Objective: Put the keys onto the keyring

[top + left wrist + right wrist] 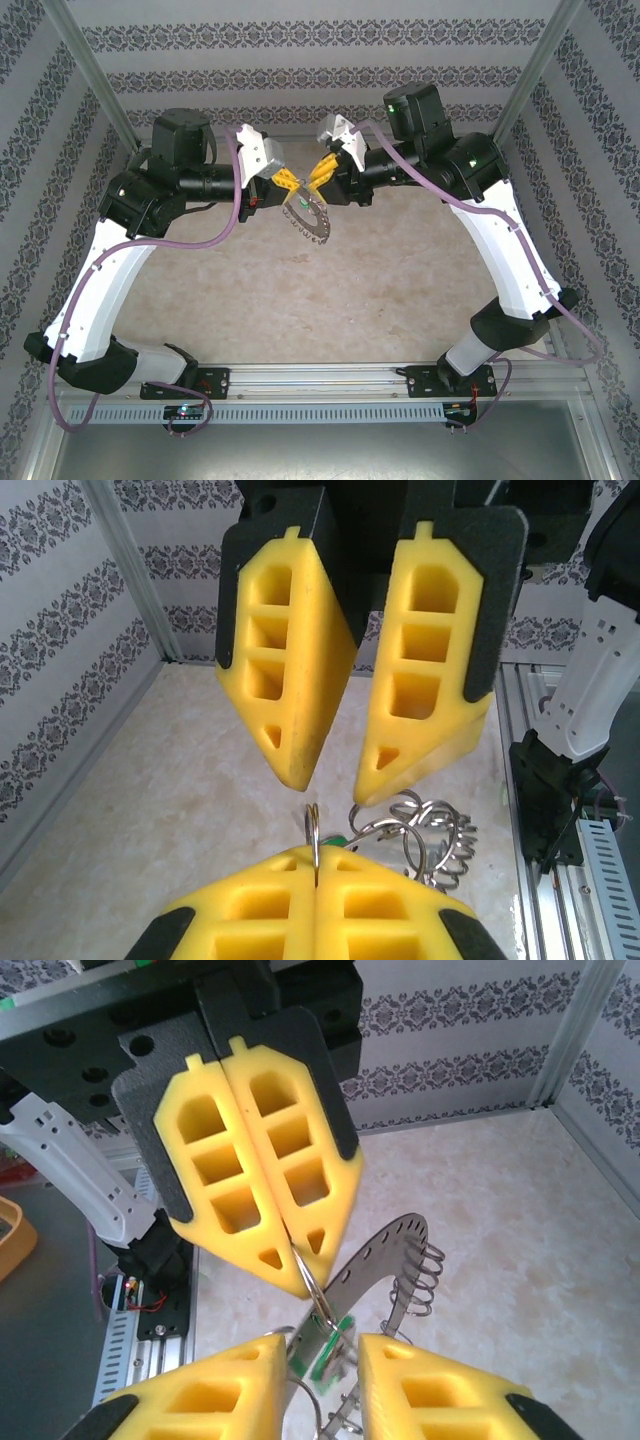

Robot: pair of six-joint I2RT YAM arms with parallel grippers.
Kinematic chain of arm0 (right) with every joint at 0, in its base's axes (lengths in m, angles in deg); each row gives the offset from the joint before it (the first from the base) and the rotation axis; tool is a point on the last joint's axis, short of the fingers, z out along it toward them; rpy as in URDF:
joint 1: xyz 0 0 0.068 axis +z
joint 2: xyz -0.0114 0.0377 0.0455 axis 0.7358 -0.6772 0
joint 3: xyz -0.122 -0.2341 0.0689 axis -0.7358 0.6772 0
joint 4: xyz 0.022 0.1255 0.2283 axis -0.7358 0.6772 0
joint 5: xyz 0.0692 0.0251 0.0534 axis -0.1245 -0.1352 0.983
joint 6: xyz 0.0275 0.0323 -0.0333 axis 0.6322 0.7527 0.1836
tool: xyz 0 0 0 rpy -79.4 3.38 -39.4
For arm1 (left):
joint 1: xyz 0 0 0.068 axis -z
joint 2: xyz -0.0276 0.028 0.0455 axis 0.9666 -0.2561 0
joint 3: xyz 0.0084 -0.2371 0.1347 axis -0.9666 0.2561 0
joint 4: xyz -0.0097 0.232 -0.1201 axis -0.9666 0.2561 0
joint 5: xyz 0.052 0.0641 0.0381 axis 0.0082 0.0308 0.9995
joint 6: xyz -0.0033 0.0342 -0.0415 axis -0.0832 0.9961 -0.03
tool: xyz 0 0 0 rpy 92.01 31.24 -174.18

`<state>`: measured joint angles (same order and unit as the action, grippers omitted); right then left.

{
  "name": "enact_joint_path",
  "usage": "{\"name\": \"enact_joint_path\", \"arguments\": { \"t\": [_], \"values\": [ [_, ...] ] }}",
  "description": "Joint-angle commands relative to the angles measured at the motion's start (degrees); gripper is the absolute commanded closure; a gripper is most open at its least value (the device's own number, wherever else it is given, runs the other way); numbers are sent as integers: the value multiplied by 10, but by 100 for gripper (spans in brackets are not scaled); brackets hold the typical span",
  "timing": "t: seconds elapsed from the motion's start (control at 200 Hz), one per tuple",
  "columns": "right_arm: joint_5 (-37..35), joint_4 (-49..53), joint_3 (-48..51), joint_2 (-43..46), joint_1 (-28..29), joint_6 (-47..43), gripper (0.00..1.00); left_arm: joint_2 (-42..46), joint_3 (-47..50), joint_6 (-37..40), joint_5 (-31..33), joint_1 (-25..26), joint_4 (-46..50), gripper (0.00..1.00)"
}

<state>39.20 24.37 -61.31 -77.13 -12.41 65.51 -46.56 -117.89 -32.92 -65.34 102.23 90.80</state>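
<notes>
Beige mottled tabletop (330, 290), enclosed by walls of grey-patterned wallpaper (320, 40). At far centre, held above it: left gripper (285, 182) clenched on the keyring (312, 218). Right gripper (322, 170) has its jaws apart with nothing between them, the green-headed key (325, 1348) just beyond their tips.

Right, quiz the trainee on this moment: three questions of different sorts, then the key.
1. True or false: the left claw and right claw are far apart.
2. Which one is shut on the thin wire loop? A) left claw B) right claw C) neither
3. Fill in: the key just beyond the right claw's tips has a ____ head.
Key: 1 false, they meet tip to tip above the keyring; 2 A; 3 green.
</notes>
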Motion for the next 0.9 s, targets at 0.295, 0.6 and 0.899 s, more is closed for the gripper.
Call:
{"name": "enact_joint_path", "arguments": {
  "t": [0.295, 0.6, 0.899],
  "values": [
    [10, -16, -2, -5, -8, 7, 77, 13, -7, -15, -29, -10, -45, 100],
    [24, -18, -3, -23, 0, 8, 84, 18, -4, -29, -38, -14, -65, 100],
    [34, -35, -1, -33, 12, 16, 87, 18, 0, -46, -55, -19, -87, 100]
  ]
}}
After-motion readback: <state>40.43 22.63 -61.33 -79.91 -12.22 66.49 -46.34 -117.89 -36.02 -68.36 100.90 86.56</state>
